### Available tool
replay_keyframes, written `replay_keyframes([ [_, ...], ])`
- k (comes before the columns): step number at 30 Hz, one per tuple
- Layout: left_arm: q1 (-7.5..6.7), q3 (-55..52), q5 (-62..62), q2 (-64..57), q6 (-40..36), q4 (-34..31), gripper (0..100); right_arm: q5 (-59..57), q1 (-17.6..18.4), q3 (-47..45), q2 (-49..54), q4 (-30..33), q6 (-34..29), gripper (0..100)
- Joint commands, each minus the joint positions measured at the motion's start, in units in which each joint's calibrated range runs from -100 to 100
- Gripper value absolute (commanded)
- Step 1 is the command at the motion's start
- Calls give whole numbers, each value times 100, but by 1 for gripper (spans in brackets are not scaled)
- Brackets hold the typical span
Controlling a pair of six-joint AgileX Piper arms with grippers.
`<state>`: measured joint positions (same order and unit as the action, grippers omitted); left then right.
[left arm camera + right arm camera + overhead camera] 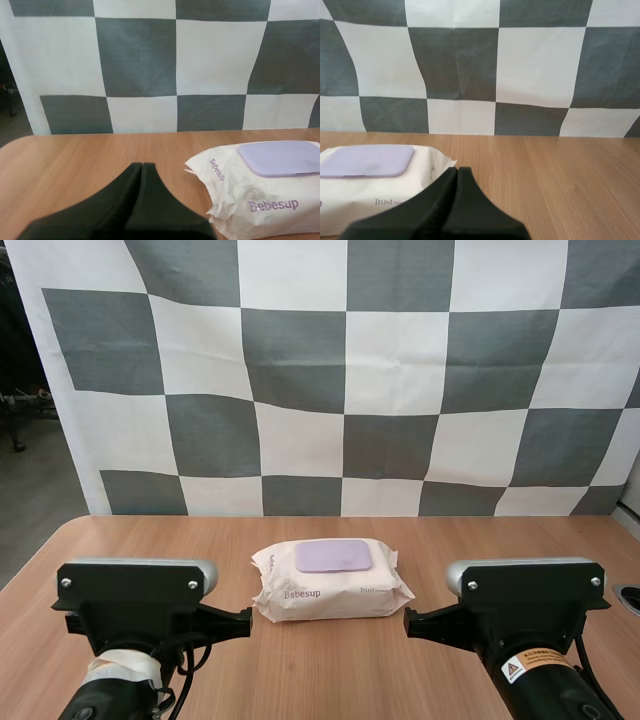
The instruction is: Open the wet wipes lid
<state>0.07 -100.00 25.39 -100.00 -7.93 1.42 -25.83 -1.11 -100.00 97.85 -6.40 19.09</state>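
Note:
A cream wet wipes pack (330,585) printed "Bebesup" lies flat at the middle of the wooden table (450,540). Its lilac lid (333,556) sits shut and flush on top. My left gripper (142,166) is shut on nothing, its fingers together as one dark wedge, well above the table just left of the pack (250,195) and short of it. My right gripper (457,171) is likewise shut on nothing, at the right end of the pack (375,190), with the lid (367,161) a little beyond its tip. Neither gripper touches the pack.
My left arm (135,605) and right arm (525,600) flank the pack at the table's near side. A small round grey fitting (630,597) sits at the table's right edge. Bare wood lies on both sides of the pack and behind it.

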Motion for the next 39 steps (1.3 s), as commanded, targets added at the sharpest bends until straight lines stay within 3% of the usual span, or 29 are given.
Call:
replay_keyframes([
  [1,-2,0,-797,0,232,-142,0,681,5,0,13,418,-8,0],
  [3,-2,0,-2337,0,328,-142,0,1892,-10,0,13,839,-8,0],
  [6,-2,0,-5704,0,678,-281,0,3978,-60,0,13,1676,129,0],
  [8,-2,0,-7467,0,1019,-349,0,5459,-60,0,13,1818,267,0],
  [11,-2,0,-8650,0,1304,-349,0,7165,-60,0,13,1818,359,0],
  [14,-2,448,-7392,0,1313,-349,0,6984,-60,108,-31,1979,368,0],
  [18,-2,1384,-4658,405,1308,-349,0,5026,-60,867,-455,3351,215,0],
  [23,10,2157,-3817,1429,1325,-349,0,4834,-60,1420,-1334,4696,215,0],
  [28,302,2352,-2831,2211,1896,-663,0,4025,-60,1573,-1990,5814,215,0],
  [32,447,2352,-1904,2890,1864,-575,0,4243,-103,1573,-2201,5885,157,0],
  [39,447,2352,-1654,4292,1853,-244,0,4582,-103,1573,-3179,6175,-17,0],
])
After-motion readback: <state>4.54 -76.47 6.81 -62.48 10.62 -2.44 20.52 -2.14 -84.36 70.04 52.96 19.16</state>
